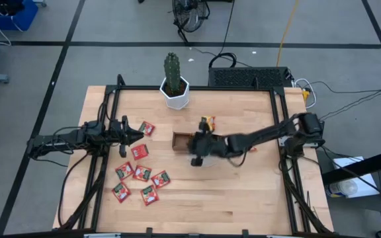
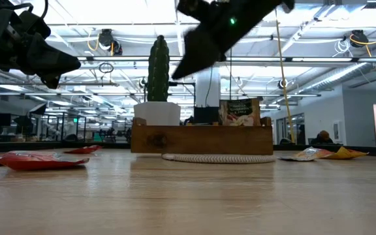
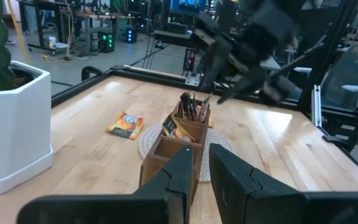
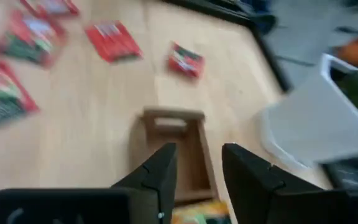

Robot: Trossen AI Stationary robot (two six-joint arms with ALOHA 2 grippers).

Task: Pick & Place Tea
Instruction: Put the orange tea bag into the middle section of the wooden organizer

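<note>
The brown wooden tray (image 1: 178,140) stands on a round woven mat (image 2: 217,158) at mid-table. Several tea sachets (image 3: 189,111) stand upright in its right-hand compartment. Red tea sachets (image 1: 141,173) lie flat on the table's left half, and an orange one (image 3: 126,124) lies just beyond the tray. My right gripper (image 4: 197,167) hangs open above the tray (image 4: 182,146), slanting down toward the table's left, with nothing between its fingers. My left gripper (image 3: 199,169) waits level at the left, pointing at the tray (image 3: 169,152). Its fingers are a narrow gap apart and hold nothing.
A cactus in a white pot (image 1: 174,89) stands at the table's far edge, behind the tray. More orange-yellow sachets (image 2: 325,154) lie on the table to the right of the tray. Bare wood fills the near right part of the table.
</note>
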